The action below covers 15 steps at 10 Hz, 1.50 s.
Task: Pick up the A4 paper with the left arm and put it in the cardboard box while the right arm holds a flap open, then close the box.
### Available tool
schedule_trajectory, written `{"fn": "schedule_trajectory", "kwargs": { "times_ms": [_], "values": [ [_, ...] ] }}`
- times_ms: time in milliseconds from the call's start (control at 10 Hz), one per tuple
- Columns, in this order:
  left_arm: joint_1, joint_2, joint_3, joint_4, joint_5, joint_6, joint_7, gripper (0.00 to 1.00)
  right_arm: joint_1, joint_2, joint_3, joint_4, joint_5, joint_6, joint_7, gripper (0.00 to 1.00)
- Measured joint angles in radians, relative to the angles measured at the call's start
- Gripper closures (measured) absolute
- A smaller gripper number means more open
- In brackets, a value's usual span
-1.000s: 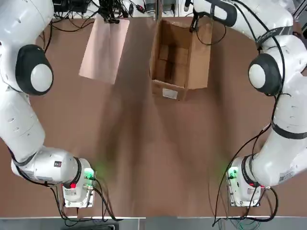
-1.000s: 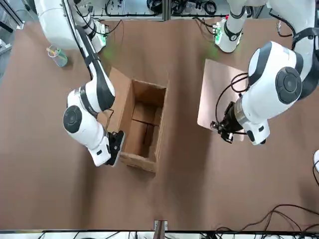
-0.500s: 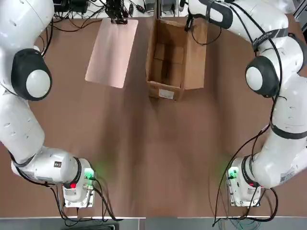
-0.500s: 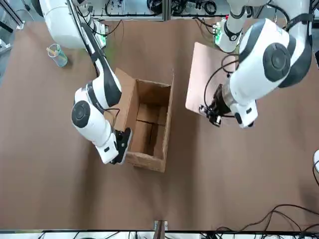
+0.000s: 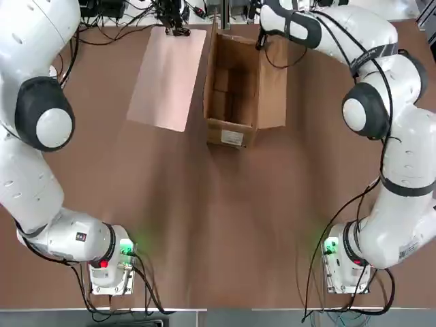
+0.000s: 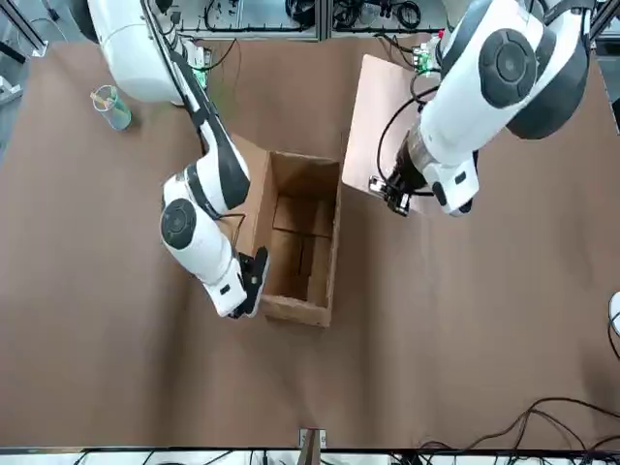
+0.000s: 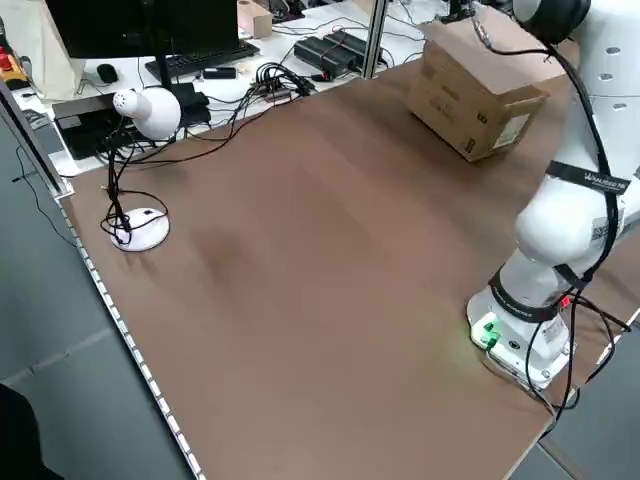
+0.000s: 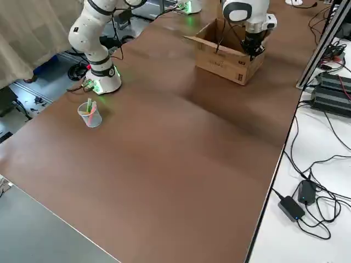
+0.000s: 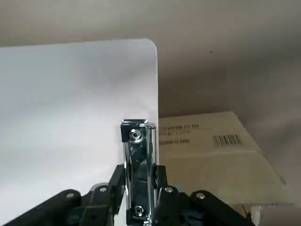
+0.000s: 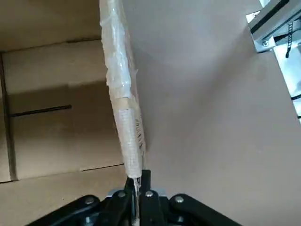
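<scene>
cardboard box (image 9: pixel 221 155): barcode, printed lines, illegible | white label (image 5: pixel 231 137): illegible

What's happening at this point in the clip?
The left gripper holds the clipboard by its silver clip, lifted off the table and carried alongside the cardboard box, not yet over the opening. The right gripper is shut on the edge of a flap at the box's far end, holding it back so the box stays open. The inside of the box looks empty so far. A plastic cup stands unused near the right arm's base.
</scene>
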Motion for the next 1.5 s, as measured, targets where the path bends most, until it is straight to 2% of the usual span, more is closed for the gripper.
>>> {"fn": "schedule_trajectory", "kwargs": {
  "times_ms": [100,300,500,700,800,900,1000,1300,1500],
  "values": [
    [-0.007,-0.001,0.0,0.012,-0.001,0.0,-0.022,0.69,0.004,0.001,0.0,0.0,0.0,0.006,0.0,0.95],
    [-0.011,-0.001,0.001,0.033,-0.014,0.008,-0.074,0.69,0.01,0.002,0.0,0.006,0.0,0.018,0.002,0.83],
    [-0.011,0.0,0.002,0.035,-0.029,0.036,-0.116,0.69,0.01,0.002,0.0,0.016,0.001,0.027,0.011,0.54],
    [-0.011,0.0,0.003,0.035,-0.045,0.073,-0.149,0.69,0.011,0.002,0.0,0.023,0.003,0.067,0.021,0.43],
    [-0.016,0.0,0.002,0.039,-0.053,0.09,-0.155,0.69,0.01,0.002,0.0,0.027,0.004,0.069,0.024,0.35],
    [-0.03,0.0,0.002,0.041,-0.057,0.105,-0.156,0.69,0.008,0.001,-0.001,0.032,0.005,0.054,0.027,0.31],
    [-0.049,0.0,0.002,0.042,-0.057,0.123,-0.167,0.69,0.003,-0.002,-0.003,0.041,0.009,0.024,0.029,0.2],
    [-0.079,0.0,0.002,0.043,-0.057,0.181,-0.187,0.69,-0.067,-0.046,-0.01,0.137,0.068,-0.149,0.034,0.01],
    [-0.085,0.0,0.002,0.045,-0.058,0.219,-0.193,0.69,-0.132,-0.091,-0.012,0.193,0.085,-0.233,0.079,0.01]
  ]
}}
